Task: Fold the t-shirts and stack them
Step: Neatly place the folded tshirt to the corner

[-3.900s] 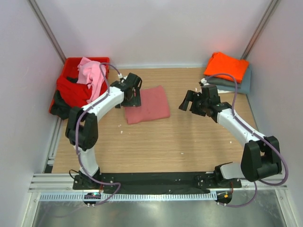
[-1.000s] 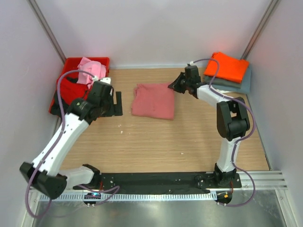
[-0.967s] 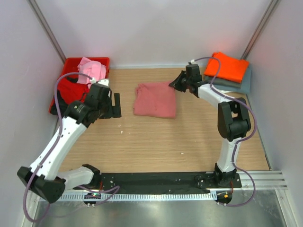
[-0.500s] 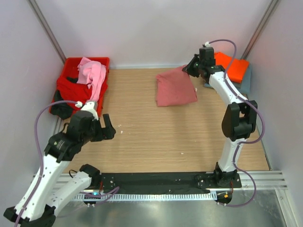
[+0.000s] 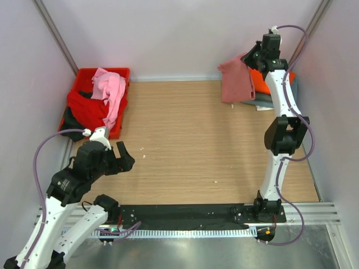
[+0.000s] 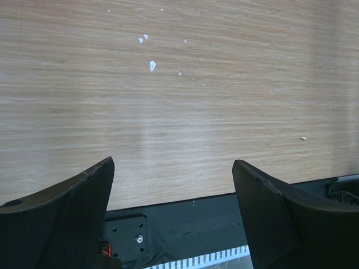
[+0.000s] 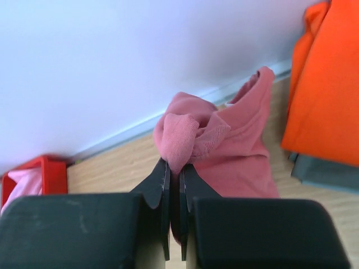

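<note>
Now the right gripper [image 5: 253,58] had carried the dusty salmon-pink shirt [image 5: 236,79] off the middle of the table [image 5: 185,140], where it had lain folded a second earlier, up to the far right corner. In the right wrist view its jaws were clenched on a bunched fold of that shirt [image 7: 193,137], with the rest of the cloth hanging below. The shirt hung just beside the orange shirt [image 5: 259,82], which lay on top of the grey-blue one [image 5: 263,101]. It possibly brushed the stack's near edge, though the overhead view did not settle this. The fold looked slack in the air, so it would likely need laying down flat to keep its shape.

Meanwhile the left gripper [image 5: 120,154] had drawn back from the shirt's old place to the near left of the table. Its jaws stood wide apart with only bare wood between them. More shirts, a light pink one [image 5: 110,87] and a red one [image 5: 84,107] among them, waited in the red crate [image 5: 84,72]. The stacking of this third shirt therefore seemed nearly done, with several left to fold.
</note>
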